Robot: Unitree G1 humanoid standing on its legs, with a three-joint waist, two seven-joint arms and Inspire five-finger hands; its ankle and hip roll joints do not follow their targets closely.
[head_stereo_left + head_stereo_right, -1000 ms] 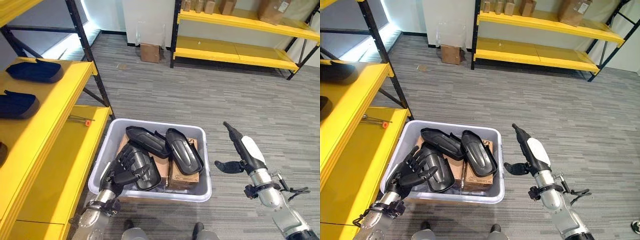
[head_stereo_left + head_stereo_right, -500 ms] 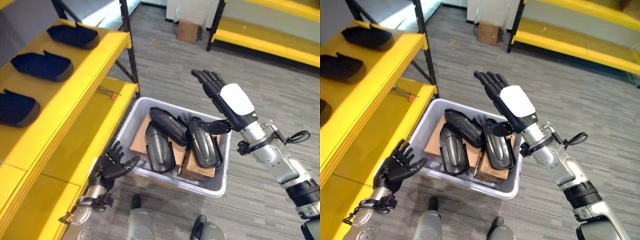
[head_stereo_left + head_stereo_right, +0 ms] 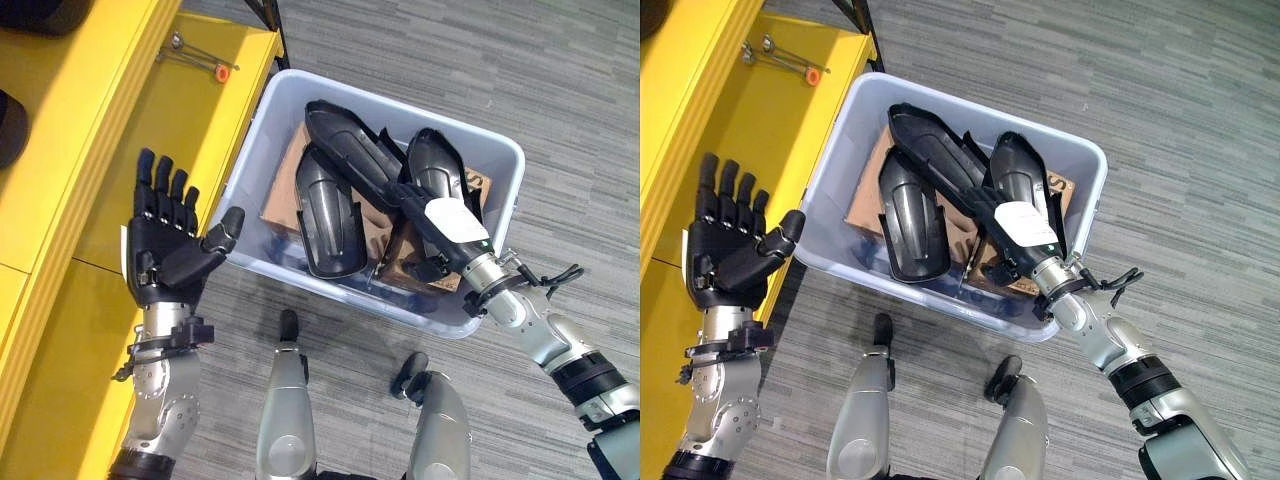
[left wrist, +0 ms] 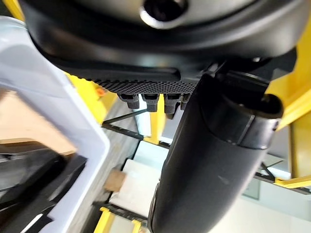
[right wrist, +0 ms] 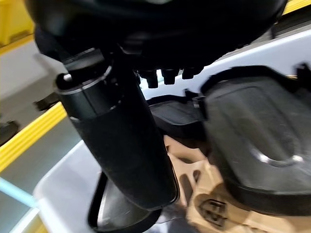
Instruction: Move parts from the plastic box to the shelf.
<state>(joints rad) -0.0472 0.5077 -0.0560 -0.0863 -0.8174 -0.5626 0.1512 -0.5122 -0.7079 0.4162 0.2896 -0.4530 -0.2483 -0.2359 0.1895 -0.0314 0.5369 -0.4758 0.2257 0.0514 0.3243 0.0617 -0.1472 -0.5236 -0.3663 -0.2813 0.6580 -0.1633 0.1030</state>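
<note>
Plastic box (image 3: 505,160) packed with three black parts (image 3: 330,215) lying over cardboard (image 3: 283,180); little free room between them. The right hand (image 3: 440,225) occupies the box's near right portion. The yellow shelf (image 3: 110,150) stands just beside the box, the open left hand (image 3: 165,250) raised before its edge. Grey floor (image 3: 560,120) beyond lies unobstructed.

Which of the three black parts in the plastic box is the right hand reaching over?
The right hand is over the black part on the robot's right side of the plastic box, not the middle or left ones.
</note>
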